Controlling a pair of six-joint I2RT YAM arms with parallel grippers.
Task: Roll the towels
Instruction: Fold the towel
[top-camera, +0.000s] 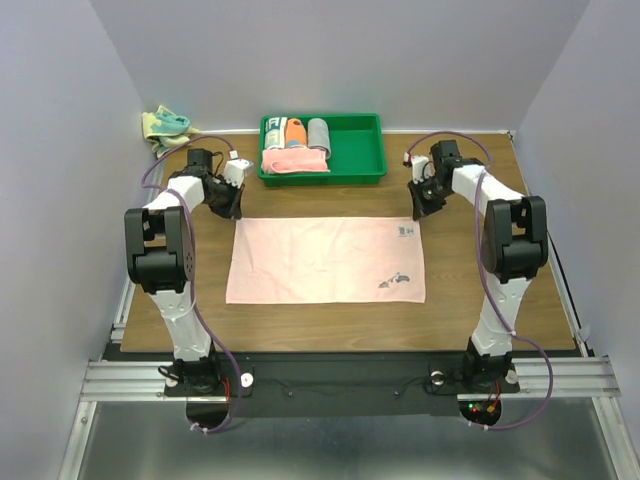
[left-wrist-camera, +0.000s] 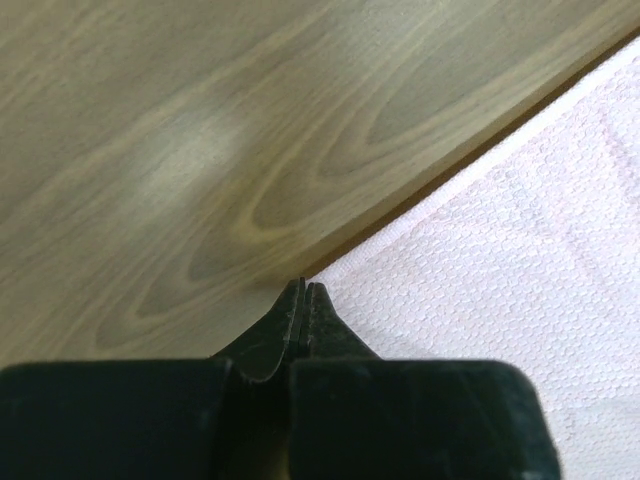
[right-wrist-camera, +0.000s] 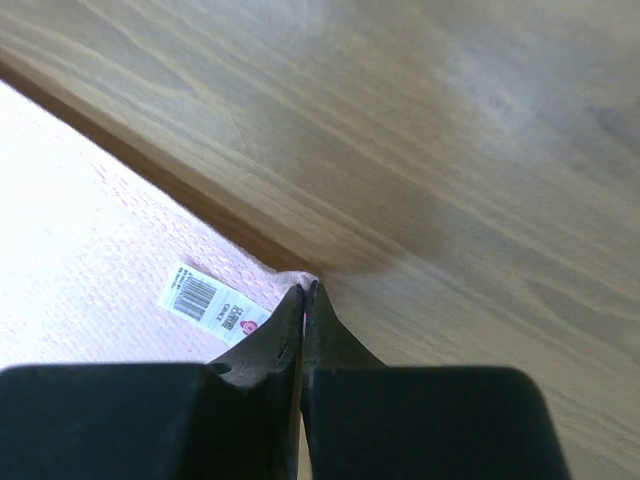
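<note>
A pale pink towel lies spread flat across the middle of the table, with a small dark mark near its right front. My left gripper is down at its far left corner. In the left wrist view the gripper is shut right where the towel comes to a point. My right gripper is at the far right corner, and the right wrist view shows it shut with pink cloth peeking out at the tips, beside a barcode label. A teal and yellow towel lies crumpled at the back left.
A green tray stands at the back centre of the table, with several rolled towels in its left half. The table's far edge meets the wall just behind it. Bare wood surrounds the pink towel on all sides.
</note>
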